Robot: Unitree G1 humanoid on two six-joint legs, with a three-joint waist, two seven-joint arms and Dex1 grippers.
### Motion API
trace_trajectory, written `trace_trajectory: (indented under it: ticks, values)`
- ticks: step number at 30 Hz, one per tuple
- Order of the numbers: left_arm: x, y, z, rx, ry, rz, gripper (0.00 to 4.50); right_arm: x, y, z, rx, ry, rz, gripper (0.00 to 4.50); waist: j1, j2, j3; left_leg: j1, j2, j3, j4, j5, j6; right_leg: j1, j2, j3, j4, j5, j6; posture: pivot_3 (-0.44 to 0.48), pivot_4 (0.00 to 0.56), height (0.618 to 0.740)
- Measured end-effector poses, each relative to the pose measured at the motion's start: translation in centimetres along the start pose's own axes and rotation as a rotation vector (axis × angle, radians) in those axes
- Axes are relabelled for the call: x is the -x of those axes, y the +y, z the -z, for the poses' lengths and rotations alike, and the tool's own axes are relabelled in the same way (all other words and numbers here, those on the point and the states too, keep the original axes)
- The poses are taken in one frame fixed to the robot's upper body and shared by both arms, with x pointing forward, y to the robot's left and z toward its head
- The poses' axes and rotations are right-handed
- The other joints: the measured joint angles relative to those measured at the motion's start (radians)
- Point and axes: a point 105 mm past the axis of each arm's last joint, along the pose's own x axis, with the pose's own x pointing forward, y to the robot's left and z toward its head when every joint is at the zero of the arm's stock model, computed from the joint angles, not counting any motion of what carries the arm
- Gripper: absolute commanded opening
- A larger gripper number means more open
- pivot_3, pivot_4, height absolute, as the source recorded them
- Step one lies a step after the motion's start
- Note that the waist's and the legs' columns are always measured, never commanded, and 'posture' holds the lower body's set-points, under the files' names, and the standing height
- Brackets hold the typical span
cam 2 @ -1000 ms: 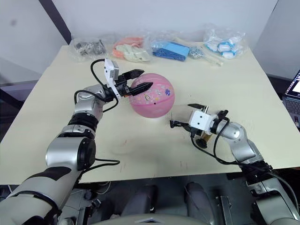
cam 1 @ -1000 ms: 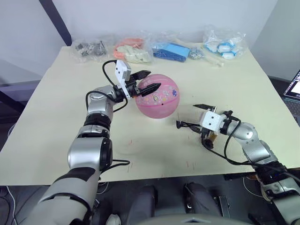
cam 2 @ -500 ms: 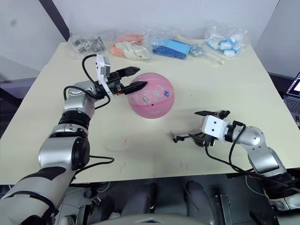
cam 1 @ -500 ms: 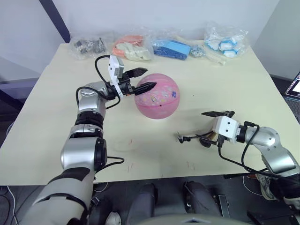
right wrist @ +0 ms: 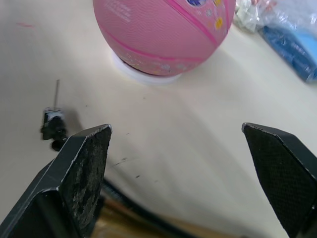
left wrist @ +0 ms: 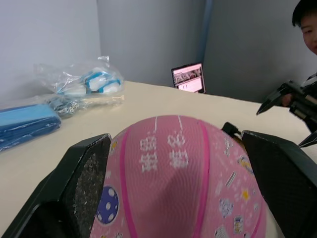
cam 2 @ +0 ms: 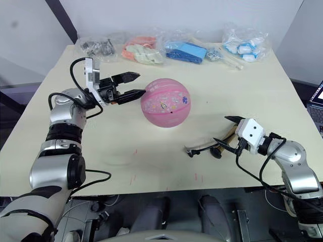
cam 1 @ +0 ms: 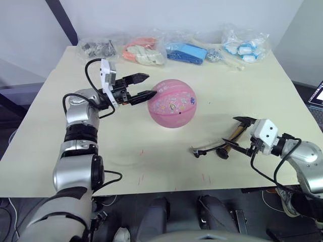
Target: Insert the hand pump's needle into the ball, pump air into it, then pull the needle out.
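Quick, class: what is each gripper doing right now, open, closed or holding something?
Left gripper: open, empty, fingers apart just short of the ball.
Right gripper: open, empty, with the pump lying on the table beside it.

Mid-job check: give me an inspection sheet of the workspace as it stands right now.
Surface: cream table, a few small red marks near the front.
Job's things: pink ball on a white ring; hand pump lying on the table, needle free, pointing toward the ball.
Clutter: four plastic bags of parts along the far edge.
Grippers: left gripper open beside the ball; right gripper open at the pump.
Cables: black wires on both wrists.
Surroundings: grey wall, a laptop, a person.
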Motion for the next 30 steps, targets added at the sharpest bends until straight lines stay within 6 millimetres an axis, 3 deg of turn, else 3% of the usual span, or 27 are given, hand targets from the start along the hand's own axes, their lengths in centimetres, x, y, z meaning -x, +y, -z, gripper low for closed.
trace_trajectory:
  ticks: [5,7,10,25,30]
  values:
    - [1.4,-1.2,0.7,0.022,0.014,0.012,4.5,1.0,-0.8,-0.2,-0.088,-0.073,0.107,4.42,-0.004,0.0,0.0,0.001,0.0,0.001,0.002,0.0,0.0,0.0,0.0,0.002,0.004,0.0,0.0,0.0,0.15,0.74]
    - [3.5,-2.1,2.2,0.064,0.055,-0.016,4.5,2.6,-1.7,0.9,-0.146,-0.064,0.21,4.42,-0.005,0.0,0.0,0.002,0.002,0.001,0.002,0.0,0.0,0.0,0.0,0.004,0.006,0.0,-0.001,0.0,0.15,0.74]
    - [5.0,-3.1,3.1,0.102,0.075,-0.054,4.5,4.3,-2.1,1.7,-0.19,-0.066,0.266,4.42,0.0,0.0,0.0,0.002,0.003,0.002,0.004,0.0,0.0,0.0,-0.001,0.004,0.008,0.0,-0.001,0.0,0.15,0.74]
    - [10.7,-6.1,7.6,0.165,0.249,-0.286,4.5,9.4,-1.6,4.6,-0.268,-0.04,0.273,4.42,0.009,0.002,0.001,0.007,0.006,0.01,0.009,0.0,0.001,0.001,0.0,0.009,0.011,0.004,-0.007,0.0,0.15,0.74]
    - [13.4,-7.9,10.1,0.206,0.331,-0.374,4.5,11.4,-1.0,5.6,-0.307,-0.015,0.24,4.42,0.011,0.002,0.0,0.007,0.006,0.012,0.009,-0.001,0.001,0.001,0.0,0.01,0.01,0.004,-0.007,0.0,0.15,0.74]
